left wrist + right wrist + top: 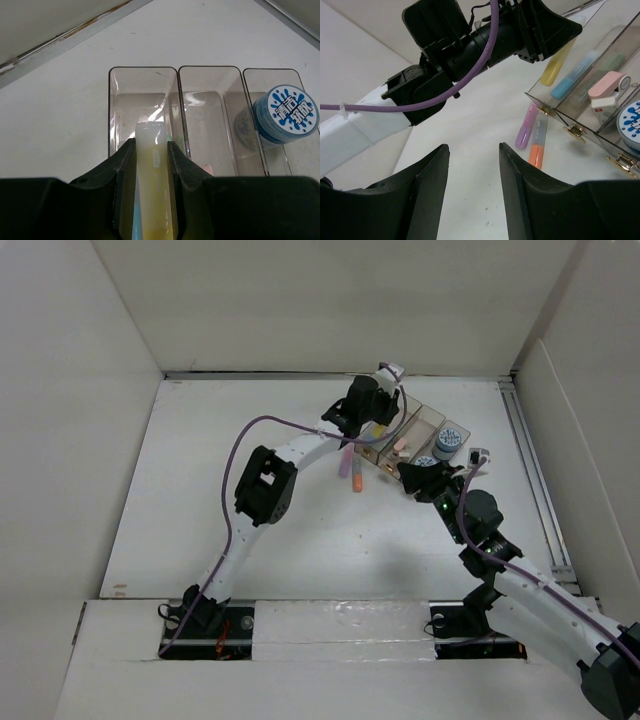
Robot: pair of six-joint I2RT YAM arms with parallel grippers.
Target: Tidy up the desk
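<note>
My left gripper (pixel 151 145) is shut on a yellow highlighter (pixel 152 190) and holds it above the left compartment of the clear tray (pixel 144 70). From the right wrist view, the yellow highlighter (pixel 555 67) points down into that compartment, next to a blue highlighter (pixel 570 82) lying inside. A purple highlighter (pixel 526 131) and an orange one (pixel 538 145) lie on the white desk (pixel 200 450) just outside the tray. My right gripper (pixel 472 150) hangs open over the bare desk near them, holding nothing.
A round blue-lidded tub (pixel 286 112) stands in the tray's right compartment. A pink correction tape (pixel 607 85) lies in the middle one. White wall panels (pixel 60 390) close the desk on three sides. A metal rail (pixel 530 470) runs along the right edge.
</note>
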